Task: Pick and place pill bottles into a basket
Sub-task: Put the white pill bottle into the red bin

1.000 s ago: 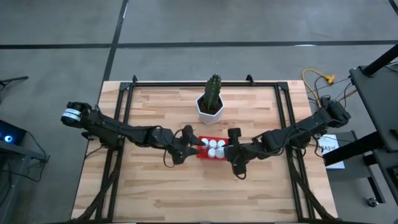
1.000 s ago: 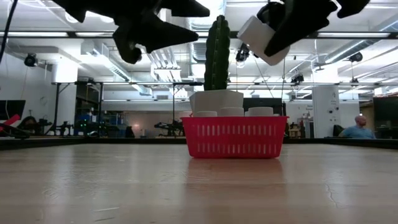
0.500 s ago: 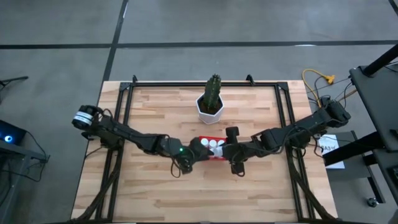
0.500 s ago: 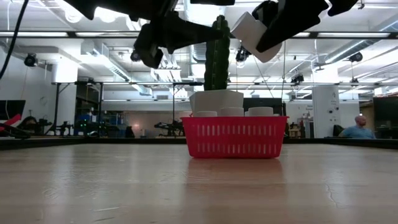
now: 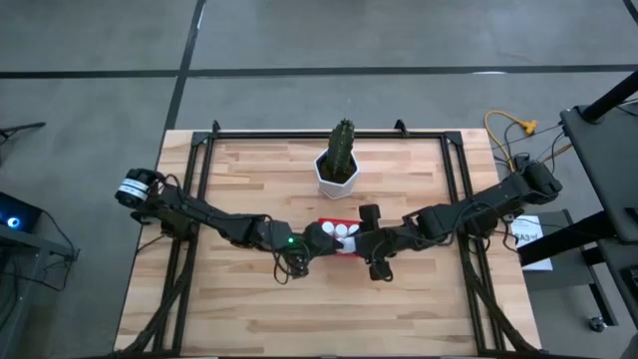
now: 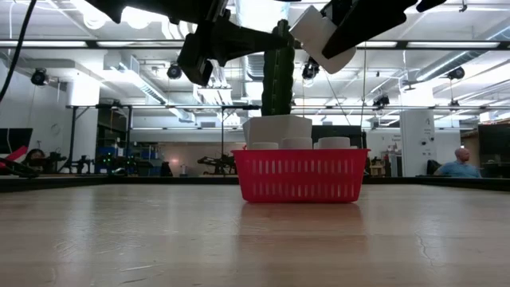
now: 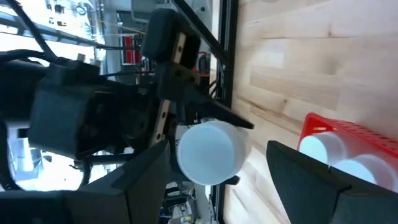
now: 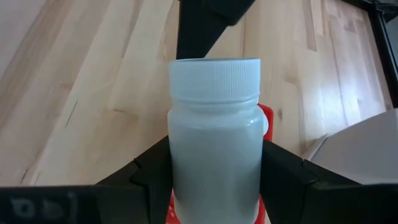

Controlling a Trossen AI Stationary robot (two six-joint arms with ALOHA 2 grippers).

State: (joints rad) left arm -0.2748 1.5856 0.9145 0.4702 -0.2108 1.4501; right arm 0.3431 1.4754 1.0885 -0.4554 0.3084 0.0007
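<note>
**Right gripper holds a bottle over the basket**

The right gripper hangs above the right edge of the basket, its fingers pinching a bottle by the sides. In the low view that bottle is tilted and sits well above the basket rim, apart from everything under it. The right wrist view shows its ribbed white cap pointing away from the gripper, with the red basket edge just past it.

The left gripper hovers at the basket's left edge, across from the right gripper. Its fingers are spread, with nothing between them. In the left wrist view the held bottle shows cap-on ahead of these fingers, and the basket lies just beside it with white caps inside.

Below and between the two grippers the basket rests on the table. Several bottles stand in it; their caps rise just over the rim in the low view. Beyond the basket, away from both grippers, stands a cactus in a white pot.
</note>
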